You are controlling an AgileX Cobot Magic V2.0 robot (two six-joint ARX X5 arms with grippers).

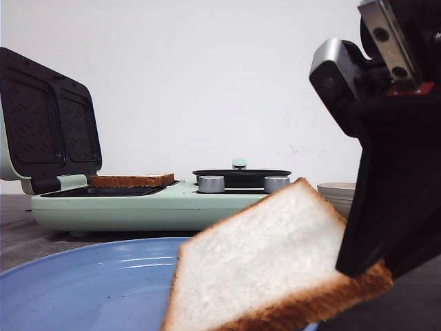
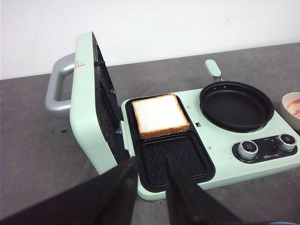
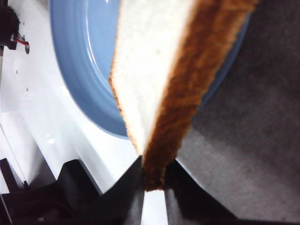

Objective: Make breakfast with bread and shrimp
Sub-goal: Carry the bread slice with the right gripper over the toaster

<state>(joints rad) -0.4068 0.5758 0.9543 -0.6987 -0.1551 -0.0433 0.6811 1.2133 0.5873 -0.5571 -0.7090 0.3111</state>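
One slice of bread (image 2: 160, 115) lies flat in the far compartment of the open mint-green sandwich maker (image 2: 89, 122); its crust shows side-on in the front view (image 1: 131, 181). A second slice (image 1: 265, 265) hangs tilted over the blue plate (image 1: 83, 283), with my right gripper (image 3: 153, 176) shut on its brown crust edge (image 3: 187, 89). My left gripper (image 2: 151, 161) hovers open over the maker's near, bare compartment (image 2: 176, 157), nothing between its fingers. A bowl (image 2: 293, 108) at the edge holds pink-and-white pieces, apparently the shrimp.
The maker's lid (image 1: 48, 124) stands upright on the left with a grey handle (image 2: 58, 91). A black frying pan (image 2: 236, 105) sits on the maker's right half, two knobs (image 2: 247, 148) in front of it. A white wall closes the back.
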